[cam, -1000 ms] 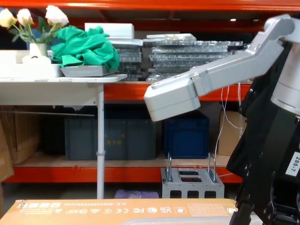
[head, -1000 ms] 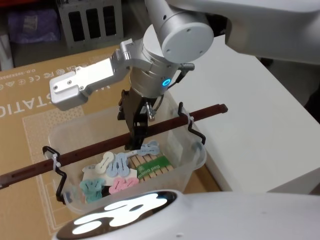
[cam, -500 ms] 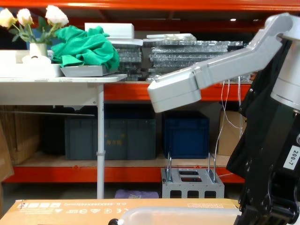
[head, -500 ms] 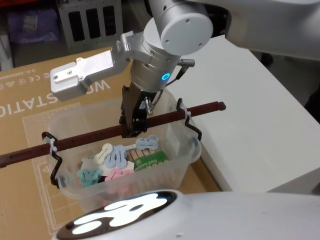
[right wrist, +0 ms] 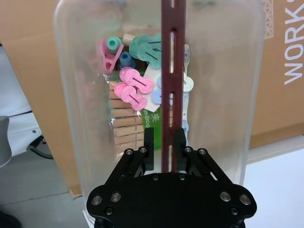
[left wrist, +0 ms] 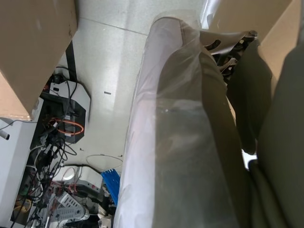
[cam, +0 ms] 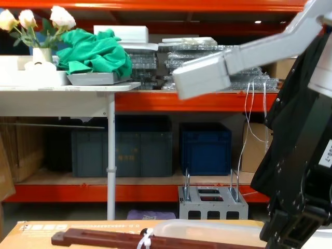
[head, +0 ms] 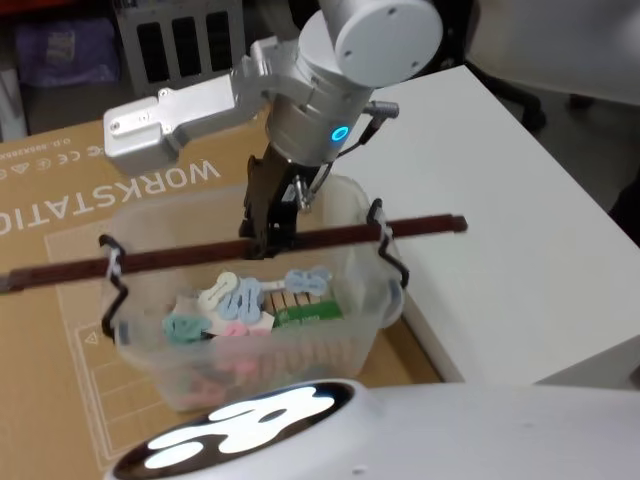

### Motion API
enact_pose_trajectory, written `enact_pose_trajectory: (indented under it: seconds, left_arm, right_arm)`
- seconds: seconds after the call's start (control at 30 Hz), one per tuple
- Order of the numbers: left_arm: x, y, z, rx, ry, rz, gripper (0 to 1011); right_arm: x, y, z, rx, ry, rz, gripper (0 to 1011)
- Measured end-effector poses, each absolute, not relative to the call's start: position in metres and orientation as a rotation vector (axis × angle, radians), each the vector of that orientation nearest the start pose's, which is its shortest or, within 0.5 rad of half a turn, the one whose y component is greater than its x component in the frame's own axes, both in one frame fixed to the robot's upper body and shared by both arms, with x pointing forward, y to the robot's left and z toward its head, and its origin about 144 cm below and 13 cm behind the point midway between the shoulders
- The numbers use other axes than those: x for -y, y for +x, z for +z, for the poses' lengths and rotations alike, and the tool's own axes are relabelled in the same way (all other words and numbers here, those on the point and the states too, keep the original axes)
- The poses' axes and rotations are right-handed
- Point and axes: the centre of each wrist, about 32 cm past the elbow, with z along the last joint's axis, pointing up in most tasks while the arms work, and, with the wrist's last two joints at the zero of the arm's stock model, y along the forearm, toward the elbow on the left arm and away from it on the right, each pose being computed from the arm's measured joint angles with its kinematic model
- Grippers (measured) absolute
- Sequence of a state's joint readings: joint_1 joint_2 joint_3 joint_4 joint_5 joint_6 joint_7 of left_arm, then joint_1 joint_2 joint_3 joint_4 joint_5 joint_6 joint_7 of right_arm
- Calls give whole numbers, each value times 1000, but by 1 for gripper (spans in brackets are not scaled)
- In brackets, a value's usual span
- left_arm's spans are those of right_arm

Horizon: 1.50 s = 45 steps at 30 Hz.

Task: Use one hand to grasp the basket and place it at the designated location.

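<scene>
Cardboard sheet (head: 60,200) lies under the load and runs out towards 9 o'clock, where the long end of the handle (head: 170,258) overhangs it. Just inside that end, a white tie (head: 112,263) lashes the bar to a black wire hook on the rim, so the basket (head: 330,345) can hang from the bar rather than being gripped by its walls. It appears to be still on the sheet, not yet carried; the bar and rim show in the chest view.

At the centre, the right gripper (head: 266,232) comes down from 12 o'clock. Its fingers (right wrist: 148,142) are pressed onto the bar from both sides near its middle. That looks deliberate, since a mid-bar pinch keeps the tub from tipping and spilling the pastel clips (head: 225,295) piled inside.

At 3 o'clock a second tie anchors the bar's other end, and beyond it lies the white table (head: 500,200), the likely set-down spot, near but not yet under the basket. The left arm plays no part.
</scene>
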State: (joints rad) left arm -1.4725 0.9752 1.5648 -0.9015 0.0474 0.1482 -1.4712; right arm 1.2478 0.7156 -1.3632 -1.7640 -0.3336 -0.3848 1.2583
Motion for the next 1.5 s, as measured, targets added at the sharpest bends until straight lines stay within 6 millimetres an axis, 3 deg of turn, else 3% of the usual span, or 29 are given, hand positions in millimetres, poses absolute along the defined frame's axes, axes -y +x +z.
enact_pose_trajectory:
  seconds: [0.5,0.9,0.97,1.3,1.37,1.5]
  left_arm:
    - [-496,616,1396,-165,1629,178,0]
    - [-496,616,1396,-165,1629,178,0]
    - [-496,616,1396,-165,1629,178,0]
    - [-496,616,1396,-165,1629,178,0]
    - [-496,616,1396,-165,1629,178,0]
    - [-496,616,1396,-165,1629,178,0]
  right_arm:
    - [155,517,1402,1322,-1100,773,248]
    - [155,519,1403,1316,-1116,764,249]
    - [154,520,1400,1312,-1122,768,274]
    - [148,521,1391,1304,-1145,787,580]
    - [146,523,1387,1297,-1154,794,684]
    - [143,525,1381,1290,-1167,805,778]
